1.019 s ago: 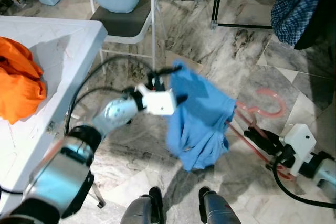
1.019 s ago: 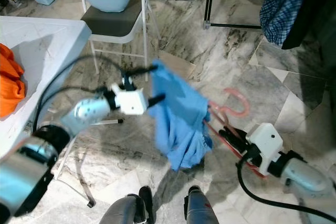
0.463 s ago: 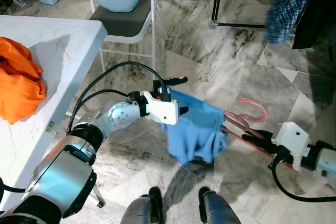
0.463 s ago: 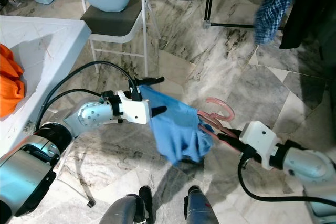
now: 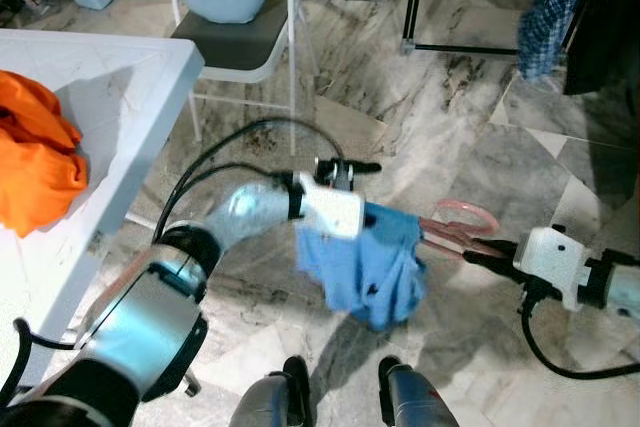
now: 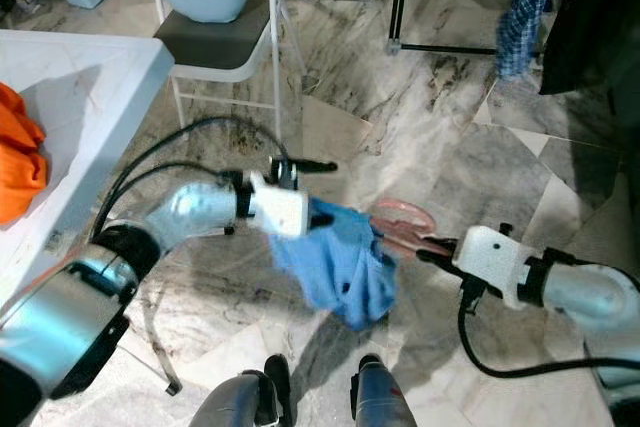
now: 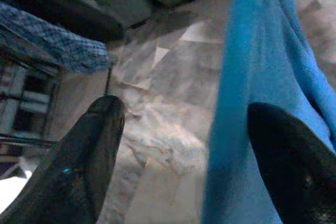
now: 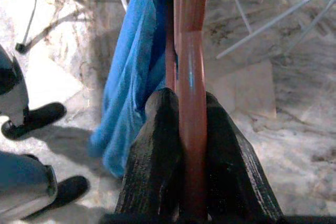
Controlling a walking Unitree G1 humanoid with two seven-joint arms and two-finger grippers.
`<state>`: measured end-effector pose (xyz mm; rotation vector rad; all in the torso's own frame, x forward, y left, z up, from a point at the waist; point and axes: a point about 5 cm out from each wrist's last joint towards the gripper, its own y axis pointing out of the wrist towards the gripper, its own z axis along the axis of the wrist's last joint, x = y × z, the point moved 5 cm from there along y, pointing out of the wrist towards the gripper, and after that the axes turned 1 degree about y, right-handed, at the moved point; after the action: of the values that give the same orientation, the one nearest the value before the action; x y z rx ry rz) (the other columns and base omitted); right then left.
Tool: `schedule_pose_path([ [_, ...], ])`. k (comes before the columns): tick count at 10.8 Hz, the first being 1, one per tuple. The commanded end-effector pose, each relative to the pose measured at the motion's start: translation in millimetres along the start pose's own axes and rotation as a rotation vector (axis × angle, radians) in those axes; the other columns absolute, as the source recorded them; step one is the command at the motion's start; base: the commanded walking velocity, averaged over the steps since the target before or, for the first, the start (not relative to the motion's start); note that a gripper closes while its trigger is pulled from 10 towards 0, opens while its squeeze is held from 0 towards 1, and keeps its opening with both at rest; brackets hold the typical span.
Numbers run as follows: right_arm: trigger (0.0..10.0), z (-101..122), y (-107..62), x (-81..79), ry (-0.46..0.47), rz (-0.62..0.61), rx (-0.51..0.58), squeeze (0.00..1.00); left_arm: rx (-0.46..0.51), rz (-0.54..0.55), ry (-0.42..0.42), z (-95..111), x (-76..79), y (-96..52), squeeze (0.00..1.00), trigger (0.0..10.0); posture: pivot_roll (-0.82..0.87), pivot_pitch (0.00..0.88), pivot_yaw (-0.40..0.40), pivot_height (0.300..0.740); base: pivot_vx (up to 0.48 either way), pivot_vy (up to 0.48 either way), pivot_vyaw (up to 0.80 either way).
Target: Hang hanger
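Presently, in the left eye view, the right gripper (image 5: 480, 255) is clenching the pink hanger (image 5: 455, 227) high over the marble floor (image 5: 450, 117), so the blue garment (image 5: 365, 262) is draping from it. The left gripper (image 5: 352, 187) is sitting against the cloth's upper edge, probably steadying it.

In the left wrist view, its fingers (image 7: 89, 156) are standing spread, released (cloth beside one finger, not pinched).

In the right wrist view, both fingers (image 8: 157, 156) are pressing the hanger's bar.
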<state>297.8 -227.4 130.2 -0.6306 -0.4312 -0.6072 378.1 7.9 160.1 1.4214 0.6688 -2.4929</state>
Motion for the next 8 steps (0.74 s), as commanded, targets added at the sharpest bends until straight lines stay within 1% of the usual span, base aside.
schedule_pose_path([
  [1, 10.0, 3.7, 1.0, -1.5, -0.044, 0.03, 0.01, 0.0, -0.022, -0.049, -0.027, -4.6, 7.2, -0.5, 0.0, 0.0, -0.25, 0.304, 0.151, 0.74, 0.0, 0.0, 0.0],
  [2, 10.0, 4.0, 2.9, 2.6, -0.111, 0.026, 0.005, 0.0, -0.028, -0.137, -0.028, -3.3, 15.5, 2.9, 0.0, 0.0, -0.25, 0.305, 0.153, 0.74, 0.0, 0.0, 0.0],
  [3, 10.0, 4.7, 3.3, 6.3, -0.133, 0.009, 0.006, 0.0, -0.037, -0.161, -0.03, -4.0, 17.5, 3.2, 0.0, 0.0, -0.25, 0.305, 0.153, 0.74, 0.0, 0.0, 0.0],
  [5, 10.0, 7.2, 2.3, 20.8, -0.193, -0.067, 0.006, 0.0, -0.093, -0.13, -0.056, -11.3, 5.0, 1.0, 0.0, 0.0, -0.25, 0.309, 0.161, 0.74, 0.0, 0.0, 0.0],
  [6, 10.0, 6.4, 1.6, 23.5, -0.199, -0.08, 0.006, 0.0, -0.107, -0.123, -0.054, -13.2, 2.6, 0.4, 0.0, 0.0, -0.25, 0.309, 0.161, 0.74, 0.0, 0.0, 0.0],
  [8, 10.0, 6.3, -1.0, 30.6, -0.224, -0.116, 0.002, 0.0, -0.151, -0.099, 0.003, -19.1, -2.0, -2.0, 0.0, 0.0, -0.25, 0.315, 0.16, 0.74, 0.0, 0.0, 0.0],
])
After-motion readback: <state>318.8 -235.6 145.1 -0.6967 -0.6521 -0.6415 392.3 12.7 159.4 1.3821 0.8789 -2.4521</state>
